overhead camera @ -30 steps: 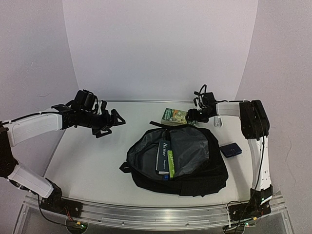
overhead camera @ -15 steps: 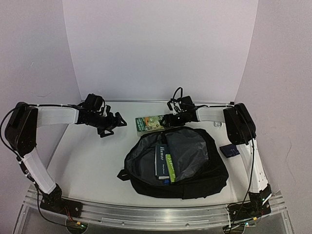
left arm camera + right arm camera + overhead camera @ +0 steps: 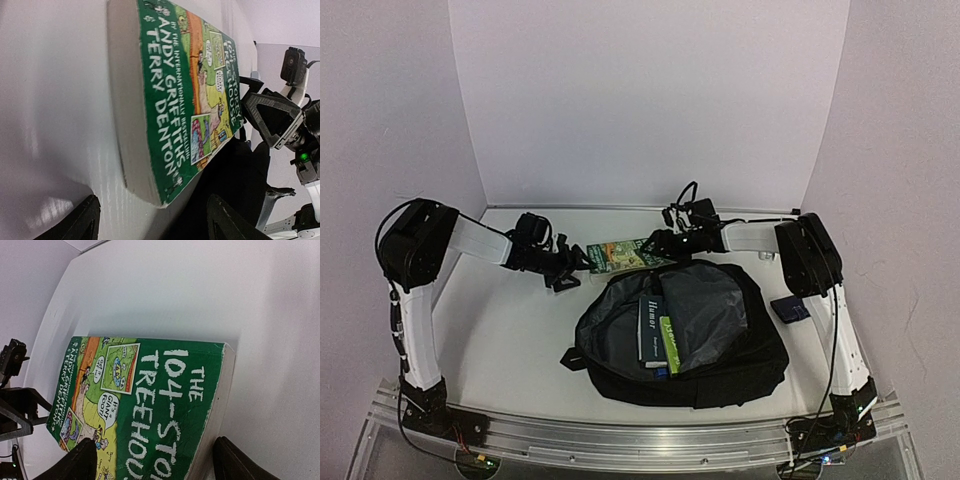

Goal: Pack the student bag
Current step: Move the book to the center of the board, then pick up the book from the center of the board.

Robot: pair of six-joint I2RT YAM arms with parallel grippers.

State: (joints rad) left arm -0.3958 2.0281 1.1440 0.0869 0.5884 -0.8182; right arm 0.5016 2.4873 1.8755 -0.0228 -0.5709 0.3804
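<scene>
The black student bag (image 3: 720, 340) lies open in the middle of the table, its grey lining showing. A dark blue book (image 3: 648, 330) and a green book (image 3: 669, 343) sit inside it. A green Treehouse book (image 3: 620, 255) lies flat on the table behind the bag's left rim. My left gripper (image 3: 570, 265) is open at the book's left end, and the book's corner (image 3: 160, 197) lies between its fingers. My right gripper (image 3: 660, 243) is open over the book's right end (image 3: 150, 400), one finger over the cover and one beside the edge.
A small dark blue pouch (image 3: 790, 308) lies on the table right of the bag. The white back wall stands just behind the Treehouse book. My right gripper also shows in the left wrist view (image 3: 272, 120), above the bag's black fabric (image 3: 235, 170).
The Treehouse book has slid left along the back of the table with my right gripper. My left gripper has moved right and down to the book's left end.
</scene>
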